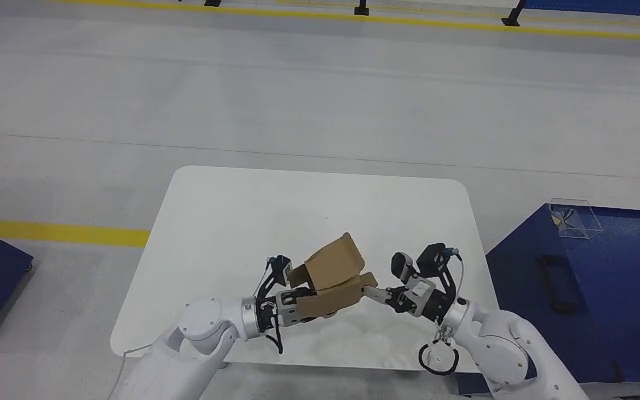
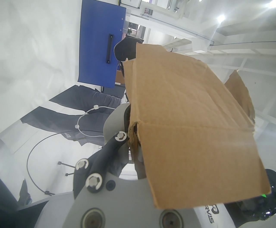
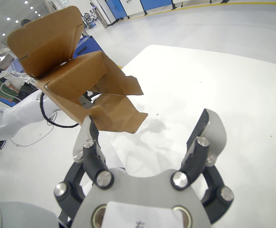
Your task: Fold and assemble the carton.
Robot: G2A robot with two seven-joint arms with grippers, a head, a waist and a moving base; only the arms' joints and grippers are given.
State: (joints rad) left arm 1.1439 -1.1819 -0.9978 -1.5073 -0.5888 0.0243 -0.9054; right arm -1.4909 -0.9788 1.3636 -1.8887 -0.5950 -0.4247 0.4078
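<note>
Half-formed brown corrugated cardboard carton [image 1: 335, 272], flaps splayed, held above white table [image 1: 300, 210] near its front edge, left gripper [image 1: 303, 297] pinching one wall, its fingers mostly hidden behind cardboard, right gripper [image 3: 148, 118] spread wide beside a flap.

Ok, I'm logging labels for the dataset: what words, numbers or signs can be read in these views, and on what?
Carton: plain brown card, no print.
Left wrist housing: dark lettering, partly covered by the carton, not readable whole.
White label at the base of the right gripper: one mark, cut by the picture's edge, unreadable.
Blue panels in the room behind: white signs, too small to read.
</note>
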